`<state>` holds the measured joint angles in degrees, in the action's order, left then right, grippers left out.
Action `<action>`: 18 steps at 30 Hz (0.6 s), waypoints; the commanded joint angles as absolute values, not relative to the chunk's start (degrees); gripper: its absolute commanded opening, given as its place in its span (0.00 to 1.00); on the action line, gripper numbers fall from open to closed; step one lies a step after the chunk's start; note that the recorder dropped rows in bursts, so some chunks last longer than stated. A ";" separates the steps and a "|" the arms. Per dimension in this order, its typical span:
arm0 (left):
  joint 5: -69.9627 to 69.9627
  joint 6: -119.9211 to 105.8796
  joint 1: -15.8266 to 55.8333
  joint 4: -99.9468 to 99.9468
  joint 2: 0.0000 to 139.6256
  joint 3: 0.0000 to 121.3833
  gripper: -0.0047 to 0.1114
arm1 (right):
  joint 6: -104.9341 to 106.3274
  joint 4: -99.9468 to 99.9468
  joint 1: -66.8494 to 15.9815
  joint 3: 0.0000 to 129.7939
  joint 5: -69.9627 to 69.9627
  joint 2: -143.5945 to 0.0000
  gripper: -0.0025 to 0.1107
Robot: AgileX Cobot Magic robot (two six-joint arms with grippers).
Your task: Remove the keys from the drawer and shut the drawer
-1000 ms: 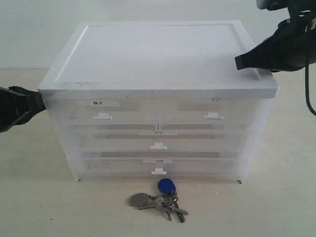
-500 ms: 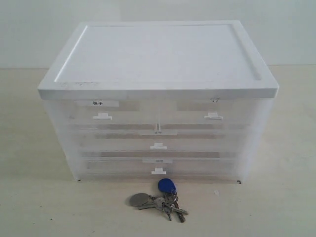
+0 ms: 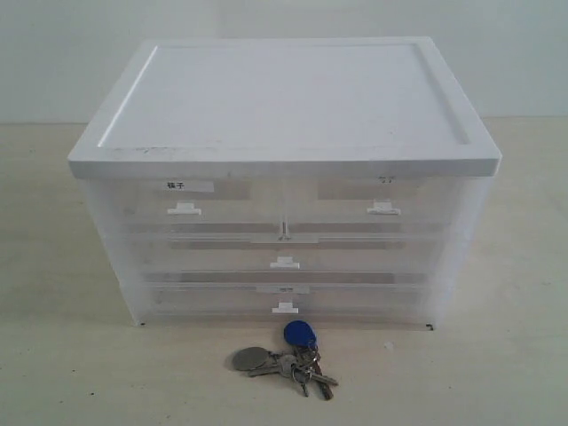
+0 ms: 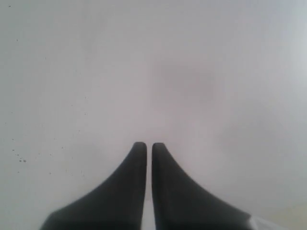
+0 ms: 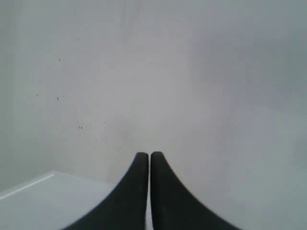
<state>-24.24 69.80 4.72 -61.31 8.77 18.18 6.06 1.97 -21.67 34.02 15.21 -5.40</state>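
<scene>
The keys (image 3: 288, 353), a silver bunch with a blue oval fob and a round grey tag, lie on the table in front of the cabinet. The drawer (image 3: 382, 206), the upper right half-width one with the faintly written label, sits pushed in flush. Neither arm shows in the exterior view. In the left wrist view my left gripper (image 4: 145, 145) is shut with nothing between its fingers, facing a blank pale surface. My right gripper (image 5: 143, 154) is likewise shut and empty, facing a pale wall.
The white-topped translucent cabinet (image 3: 284, 98) stands mid-table. Its upper left half-width drawer (image 3: 185, 206) has a bolder label, and two full-width drawers (image 3: 284, 263) sit below, all pushed in. Bare table lies around the keys.
One second ago both arms showed at the left and right edges of the exterior view; they have since withdrawn out of it. Keys and drawers have not moved.
</scene>
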 commanded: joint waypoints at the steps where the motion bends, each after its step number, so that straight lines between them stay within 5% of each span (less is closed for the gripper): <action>1: -23.77 75.59 5.25 -61.49 4.72 17.09 0.08 | 6.60 1.29 -21.76 32.09 19.23 0.00 0.02; 18: -24.14 77.61 5.25 -61.49 1.81 16.98 0.08 | 6.00 0.76 -21.79 31.33 22.08 0.00 0.02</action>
<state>-24.36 77.13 4.72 -61.54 2.02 17.52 6.19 1.20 -21.67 31.56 21.84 -0.23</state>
